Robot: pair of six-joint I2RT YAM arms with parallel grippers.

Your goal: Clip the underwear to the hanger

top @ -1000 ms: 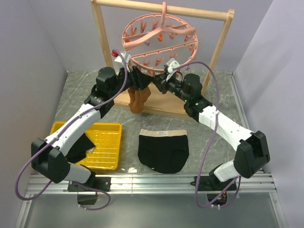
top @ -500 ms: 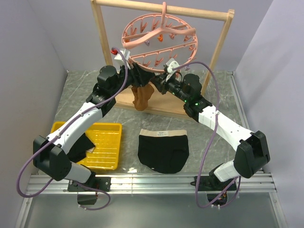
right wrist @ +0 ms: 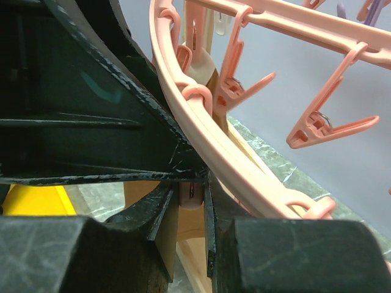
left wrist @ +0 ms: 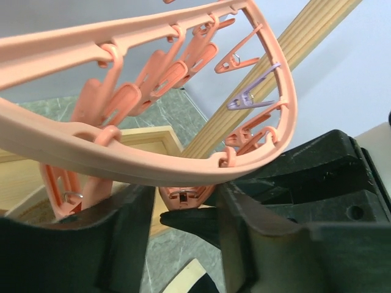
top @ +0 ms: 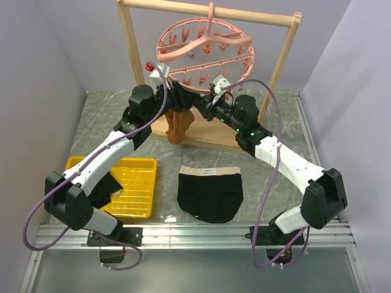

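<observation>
Right gripper (right wrist: 191,201) pinching peg (right wrist: 190,193) under hanger (right wrist: 214,146) near rim; left gripper (left wrist: 186,215) spread astride same peg. Squeeze peg tails squarely, steady hanger; underwear (top: 209,194) lies below hanger, unclipped

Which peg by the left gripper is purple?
The peg on the hanger's rim crossing the wooden bar in the left wrist view; its neighbours are pink.

The grey marbled table (top: 98,116) carries the underwear (top: 209,194), a yellow tray (top: 137,189) and a wooden frame (top: 130,61).
</observation>
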